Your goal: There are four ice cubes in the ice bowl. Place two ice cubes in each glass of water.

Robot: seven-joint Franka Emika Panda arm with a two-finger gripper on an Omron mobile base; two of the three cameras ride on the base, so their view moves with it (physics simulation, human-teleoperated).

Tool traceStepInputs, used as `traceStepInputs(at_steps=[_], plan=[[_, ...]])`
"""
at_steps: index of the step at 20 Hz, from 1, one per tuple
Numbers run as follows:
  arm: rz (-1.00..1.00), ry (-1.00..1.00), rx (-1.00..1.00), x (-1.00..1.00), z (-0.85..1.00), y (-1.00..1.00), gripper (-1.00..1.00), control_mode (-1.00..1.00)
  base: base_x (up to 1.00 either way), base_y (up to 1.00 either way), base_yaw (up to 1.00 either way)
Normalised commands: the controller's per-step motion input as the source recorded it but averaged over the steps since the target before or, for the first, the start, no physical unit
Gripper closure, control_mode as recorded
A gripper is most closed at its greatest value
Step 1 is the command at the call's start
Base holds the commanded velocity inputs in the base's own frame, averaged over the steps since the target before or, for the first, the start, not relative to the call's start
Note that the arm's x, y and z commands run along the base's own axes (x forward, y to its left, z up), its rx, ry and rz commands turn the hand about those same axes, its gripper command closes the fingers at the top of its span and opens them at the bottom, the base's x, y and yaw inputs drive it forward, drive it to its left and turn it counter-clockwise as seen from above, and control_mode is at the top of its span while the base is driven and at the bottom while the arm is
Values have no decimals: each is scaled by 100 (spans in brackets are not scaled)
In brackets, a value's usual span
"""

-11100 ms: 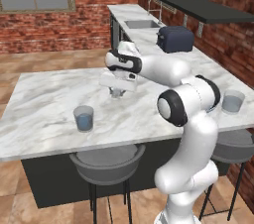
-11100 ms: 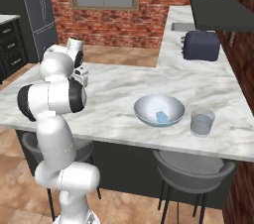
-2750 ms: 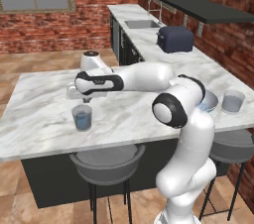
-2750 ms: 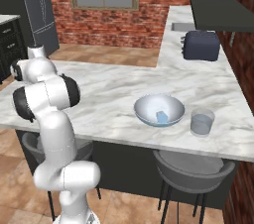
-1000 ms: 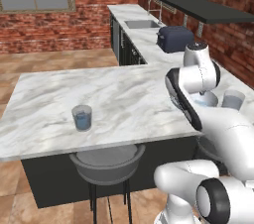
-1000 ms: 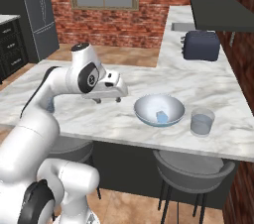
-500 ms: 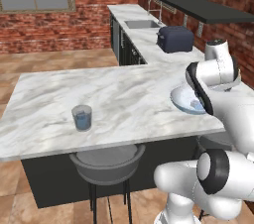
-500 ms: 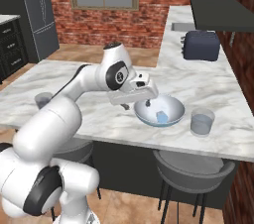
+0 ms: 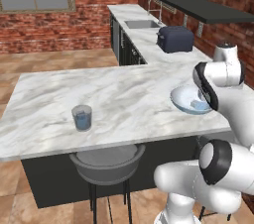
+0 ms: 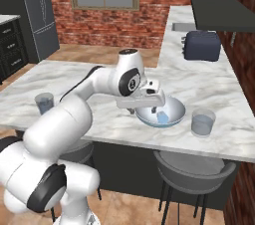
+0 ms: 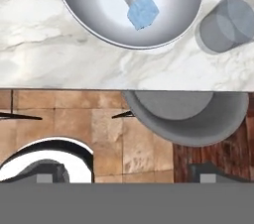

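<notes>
The pale ice bowl [image 10: 179,111] sits near the counter's front edge, and its rim [image 9: 176,100] also shows beside my arm in the left base view. Two ice cubes [image 11: 140,6] lie touching in the ice bowl [image 11: 79,0]; they show too in the right base view [image 10: 162,116]. One glass of water [image 10: 202,122] stands right of the bowl, seen from the hand as well [image 11: 227,18]. The other glass [image 9: 82,117] stands far left on the counter [image 10: 44,103]. My gripper [image 10: 145,107] hovers over the bowl's left rim, open and holding nothing [image 11: 124,176].
A dark toaster [image 10: 202,45] stands at the back of the side counter, with a sink [image 9: 141,24] further along. Grey stools [image 11: 188,114] stand under the counter's front edge [image 9: 106,161]. The hand view also takes in the brown tiled floor [image 11: 59,119].
My arm has swung right across the counter, from its middle to the ice bowl, and the open gripper now hangs over the bowl's rim. The glasses and bowl have stayed put.
</notes>
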Motion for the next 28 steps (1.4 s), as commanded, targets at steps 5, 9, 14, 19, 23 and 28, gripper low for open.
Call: traceStepInputs(at_steps=[5, 9, 14, 19, 23, 28], plan=[[0, 0, 2, 42, -8, 0, -100, -100, 0, 0, 0], [3, 1, 0, 47, -17, -3, -100, -100, 0, 0, 0], [12, 13, 0, 30, -36, -32, -100, -100, 0, 0, 0], [13, 9, 1, 29, -34, -32, -100, -100, 0, 0, 0], [10, 0, 4, 36, -42, -2, -100, -100, 0, 0, 0], [7, 0, 8, 36, -44, -3, -100, -100, 0, 0, 0]])
